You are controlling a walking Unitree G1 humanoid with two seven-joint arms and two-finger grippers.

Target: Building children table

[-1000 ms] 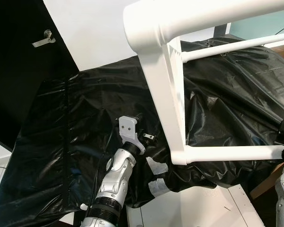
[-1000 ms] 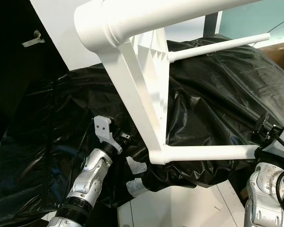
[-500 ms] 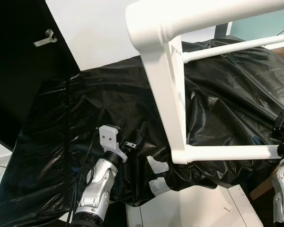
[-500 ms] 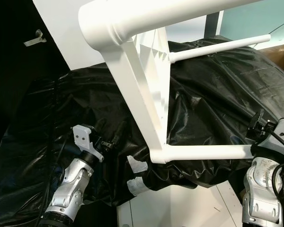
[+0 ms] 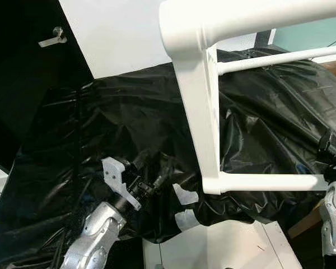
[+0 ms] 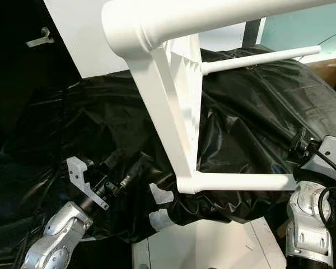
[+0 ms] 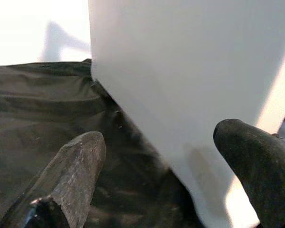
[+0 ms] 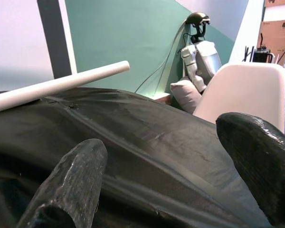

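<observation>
A white table frame stands tilted over a black plastic sheet (image 5: 129,106): a thick top tube (image 5: 241,19), an upright leg (image 5: 204,117) and a lower crossbar (image 5: 269,182). A thinner rod (image 5: 274,59) runs behind. My left gripper (image 5: 150,171) is held above the sheet, left of the leg's foot, open; in the left wrist view its fingers (image 7: 76,166) stand apart with the white leg (image 7: 190,80) just beyond them. My right gripper (image 8: 166,161) is open at the crossbar's right end (image 6: 298,143), holding nothing, over the sheet.
A white flat panel (image 5: 213,246) lies on the floor at the front. Two white tape patches (image 5: 185,196) sit on the sheet's front fold. A black door with a handle (image 5: 53,38) is at left. A white chair (image 8: 242,90) and another robot (image 8: 202,47) stand behind.
My left arm has swung round to point its gripper at the white leg. The right arm has barely moved. The camera has shifted slightly.
</observation>
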